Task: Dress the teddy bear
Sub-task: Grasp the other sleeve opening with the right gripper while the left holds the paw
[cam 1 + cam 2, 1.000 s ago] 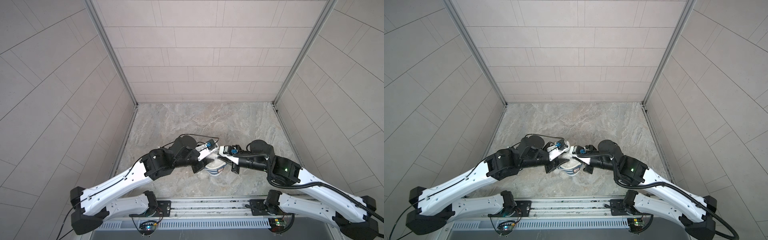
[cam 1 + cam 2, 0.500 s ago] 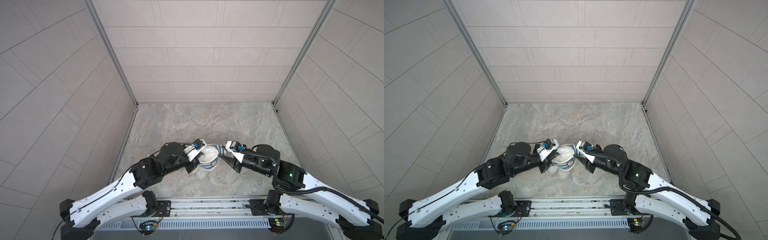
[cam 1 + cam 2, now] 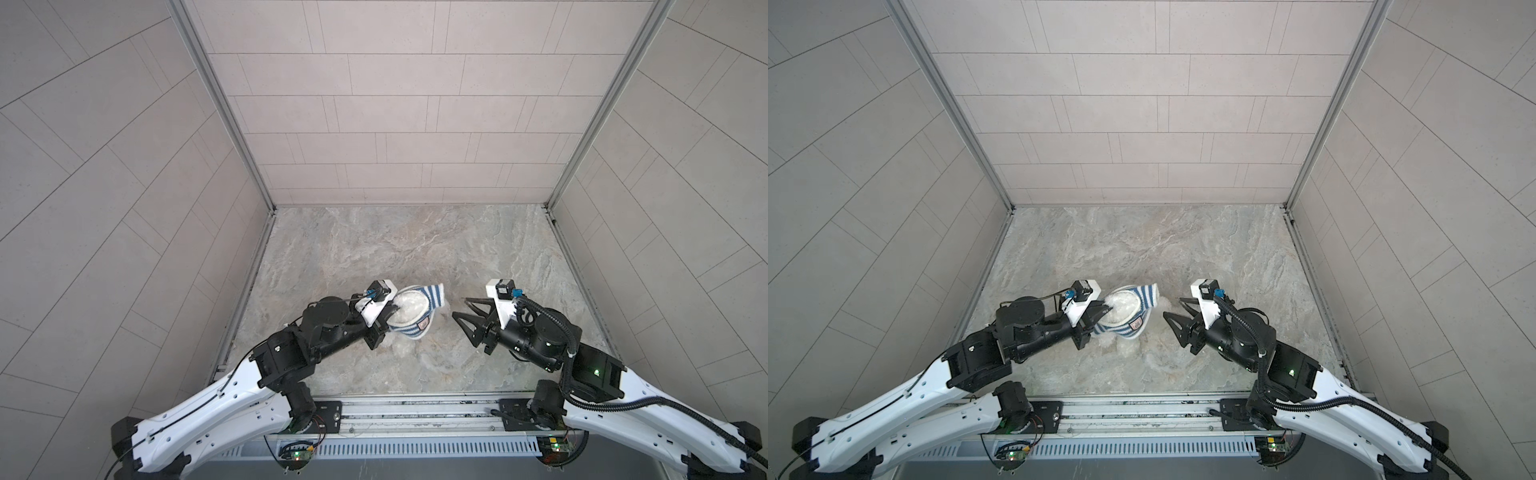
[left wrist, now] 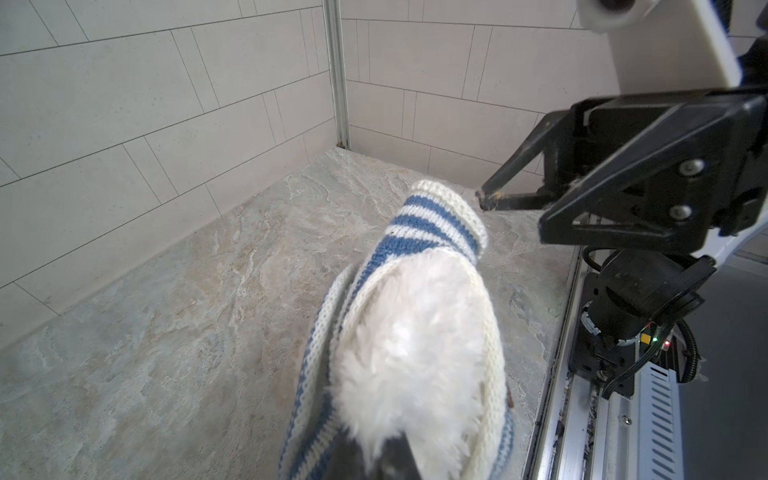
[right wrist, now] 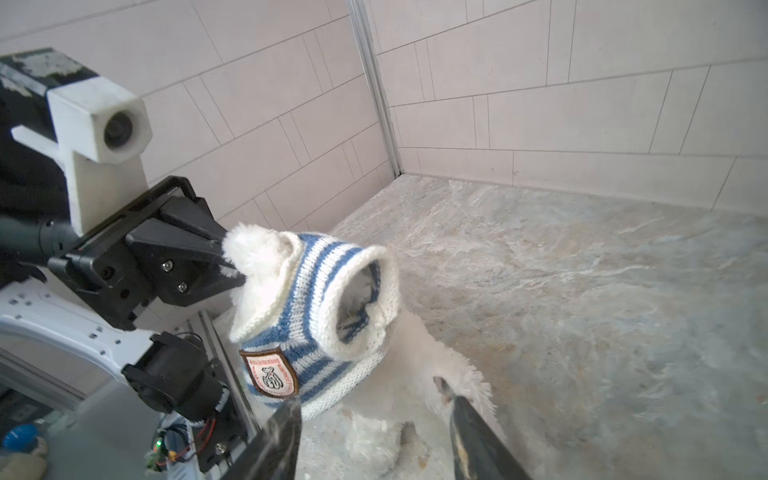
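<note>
The left gripper (image 3: 394,309) pinches a white furry tuft of the teddy bear (image 3: 409,306). The bear is near the middle of the marble table (image 3: 395,249), toward its near edge, with the striped shirt (image 3: 432,296) bunched around it. The right gripper (image 3: 459,306) has its jaws spread, just right of the bear and clear of it.

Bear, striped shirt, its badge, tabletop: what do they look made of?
Teddy bear: long-pile white plush, probably synthetic; loose fluffy strands show.
Striped shirt: knitted yarn, matte; stitch rows and a ribbed cuff visible, fibre unclear.
Badge: sewn-on fabric patch, brown border, apparently printed or embroidered.
Tabletop: stone-look slab, grey-beige veining, dull sheen; real stone or print, cannot tell.
</note>
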Tool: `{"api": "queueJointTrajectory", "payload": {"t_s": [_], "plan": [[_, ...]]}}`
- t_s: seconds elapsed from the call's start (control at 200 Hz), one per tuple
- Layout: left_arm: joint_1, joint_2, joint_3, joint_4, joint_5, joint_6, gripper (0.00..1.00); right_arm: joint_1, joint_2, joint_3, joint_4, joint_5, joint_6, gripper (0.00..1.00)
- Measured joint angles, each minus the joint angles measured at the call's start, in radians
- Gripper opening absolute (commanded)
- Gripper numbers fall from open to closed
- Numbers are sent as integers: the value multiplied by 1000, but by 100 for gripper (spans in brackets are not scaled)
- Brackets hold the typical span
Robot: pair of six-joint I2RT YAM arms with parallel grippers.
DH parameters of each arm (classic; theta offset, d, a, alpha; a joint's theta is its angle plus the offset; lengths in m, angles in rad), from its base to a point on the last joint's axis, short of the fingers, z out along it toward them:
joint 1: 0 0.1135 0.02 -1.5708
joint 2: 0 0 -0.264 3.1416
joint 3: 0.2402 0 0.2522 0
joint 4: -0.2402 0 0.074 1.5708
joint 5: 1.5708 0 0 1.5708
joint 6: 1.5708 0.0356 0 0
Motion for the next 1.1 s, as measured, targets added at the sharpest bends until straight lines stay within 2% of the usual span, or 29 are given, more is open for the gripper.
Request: {"api": "queueJointTrajectory", "payload": {"t_s": [0.105, 0.375, 0.636, 0.746, 0.906, 1.096], "plan": [[0, -10, -21, 27, 16, -6, 0, 0, 2, -52, 23, 3, 84, 49], [0, -50, -53, 49, 49, -8, 0, -4, 114, -80, 191, -34, 195, 48], [0, -71, -72, 71, 80, -14, 0, -27, 188, -81, 302, -79, 241, 29], [0, -73, -73, 72, 85, -14, 0, -31, 195, -81, 322, -96, 246, 15], [-1, -76, -73, 71, 89, -14, 0, -37, 211, -81, 335, -114, 249, 0], [-3, -94, -82, 72, 88, -14, 0, -45, 179, -81, 295, -89, 233, 0]]}}
